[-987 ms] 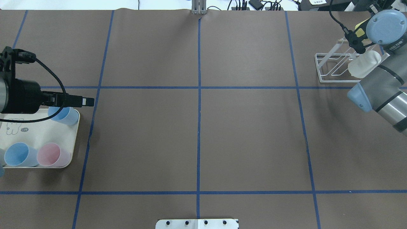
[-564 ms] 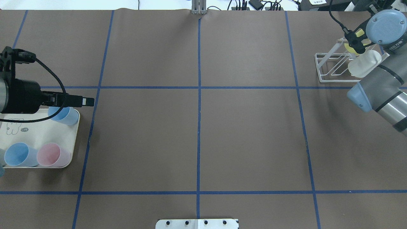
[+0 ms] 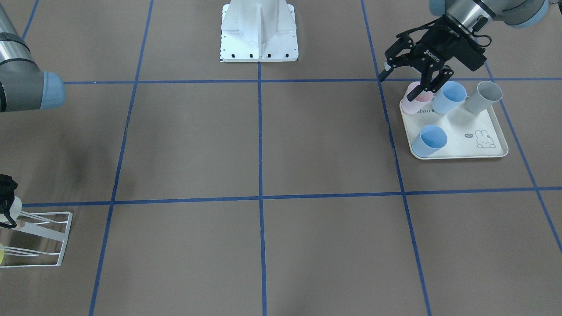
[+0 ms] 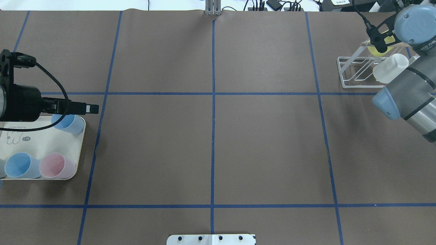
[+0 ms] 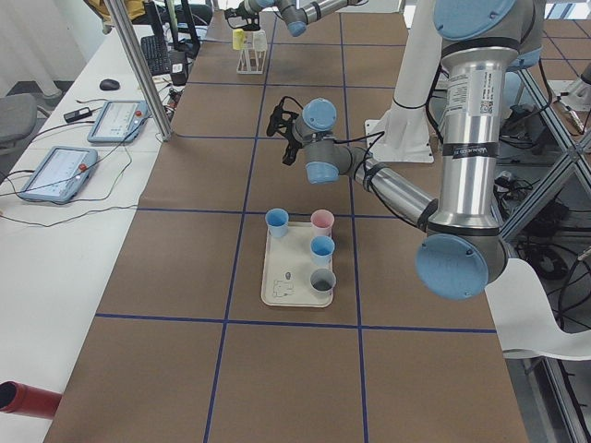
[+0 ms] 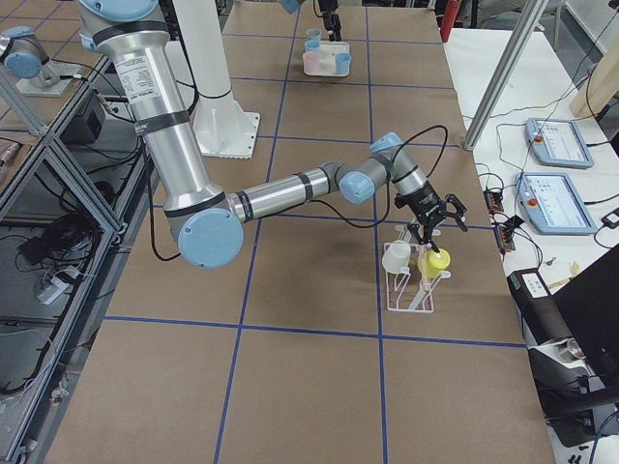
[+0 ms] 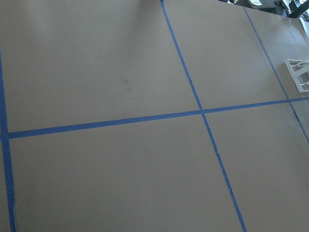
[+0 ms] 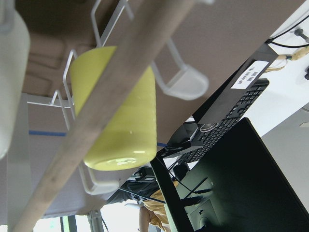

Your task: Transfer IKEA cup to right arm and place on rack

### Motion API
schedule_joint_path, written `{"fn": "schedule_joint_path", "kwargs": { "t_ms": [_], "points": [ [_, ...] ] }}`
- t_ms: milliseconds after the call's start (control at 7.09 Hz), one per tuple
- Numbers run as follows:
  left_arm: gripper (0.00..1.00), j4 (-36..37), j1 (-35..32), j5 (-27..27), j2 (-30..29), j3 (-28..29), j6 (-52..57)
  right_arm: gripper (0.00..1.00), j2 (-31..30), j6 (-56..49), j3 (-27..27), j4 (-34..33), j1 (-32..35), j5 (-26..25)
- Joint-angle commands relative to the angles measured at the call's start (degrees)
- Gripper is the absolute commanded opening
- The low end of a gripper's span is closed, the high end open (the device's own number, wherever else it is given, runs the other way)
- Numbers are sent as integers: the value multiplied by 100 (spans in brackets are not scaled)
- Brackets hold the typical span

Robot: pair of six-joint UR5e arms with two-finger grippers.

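Several IKEA cups stand on the cream rabbit-print tray (image 3: 461, 150): a pink cup (image 3: 416, 100), two blue cups (image 3: 450, 96) (image 3: 430, 140) and a grey cup (image 3: 483, 96). My left gripper (image 3: 403, 83) hovers open and empty well above the tray's robot-side corner; the overhead view shows it side-on (image 4: 92, 109). On the white wire rack (image 4: 351, 73) hang a yellow cup (image 8: 120, 111) (image 4: 378, 48) and a white cup (image 4: 390, 68). My right gripper (image 6: 437, 220) sits just above the rack, fingers spread, with nothing in it and clear of the yellow cup.
The robot's white base plate (image 3: 259, 30) is at the table's robot-side edge. Tablets (image 6: 556, 145) and cables lie on the side bench beyond the rack, and a metal post (image 5: 138, 65) stands by the table's far edge.
The right gripper has drawn back from the yellow cup, which stays hanging on the rack. The left gripper has barely moved.
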Motion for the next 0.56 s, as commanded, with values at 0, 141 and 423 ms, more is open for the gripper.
{"fn": "schedule_joint_path", "kwargs": {
  "t_ms": [0, 141, 423],
  "points": [
    [100, 19, -166, -15, 326, -16, 738, 99, -581, 1449, 918, -23, 0, 696],
    [100, 37, -376, -16, 528, 1, 1316, 100, -863, 2344, 1323, -14, 0, 1195],
    [100, 2, -414, 385, 829, 168, 2138, 100, -1032, 4951, 1843, 56, -131, 2504]
  ]
}}
